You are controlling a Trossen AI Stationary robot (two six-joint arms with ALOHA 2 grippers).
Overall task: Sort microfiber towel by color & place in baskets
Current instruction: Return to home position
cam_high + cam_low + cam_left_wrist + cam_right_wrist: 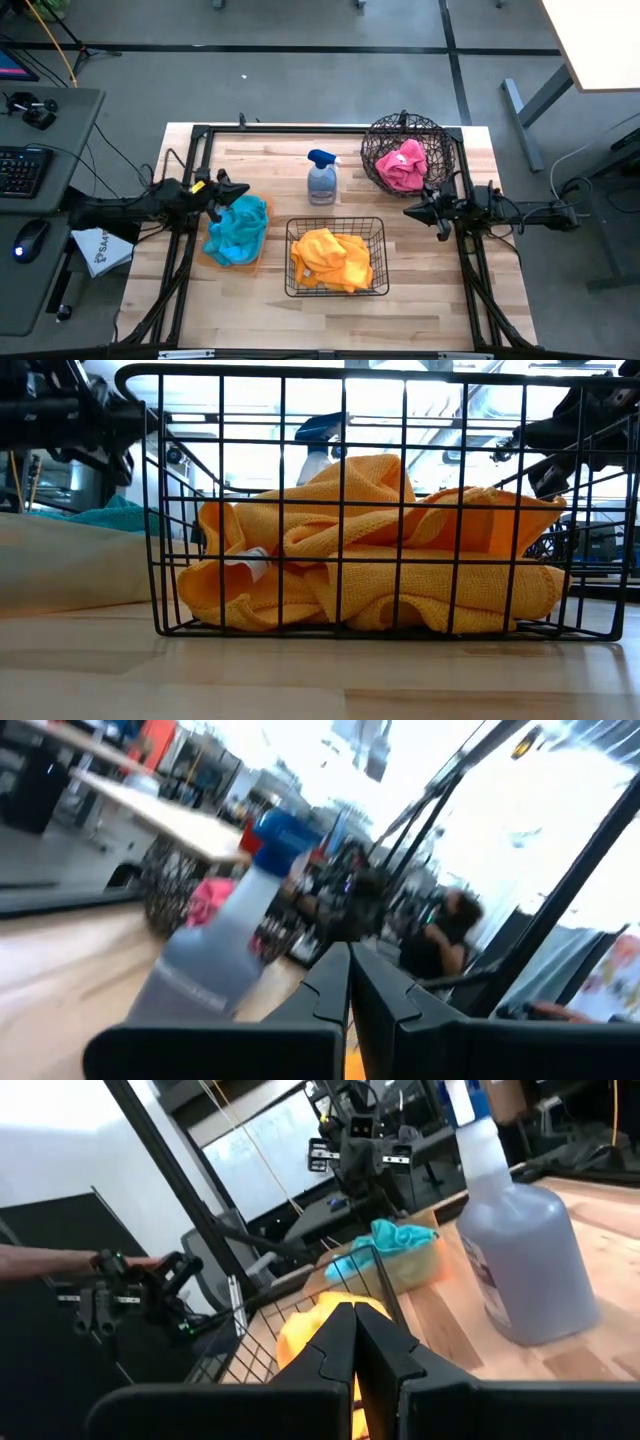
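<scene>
Nearest the low camera: black rectangular wire basket (343, 372), at the near centre of a pale wooden table (420, 300), filled with crumpled bright orange microfiber towels (380, 560). Behind it, at table centre: upright grey plastic spray bottle (322, 183) with blue trigger, standing apart from all three containers. Left of the wire basket: flat translucent orange tray (240, 264), heaped with teal-blue microfiber towels (238, 230). Toward the far right corner: dark round wire basket (405, 124), containing a bunched pink microfiber towel (402, 166). All visible towels inside containers, one colour per container. Black metal frame rail (280, 127) along the table's far edge. Left gripper (245, 190): raised over the far edge of the teal heap, pointing toward the bottle; fingers pressed flush together in the left wrist view, gripping nothing. Right gripper (406, 211): at the table's right side, near the round basket's near rim and well clear of the rectangular basket, pointing toward table centre; fingers likewise closed flush in the right wrist view, empty.
</scene>
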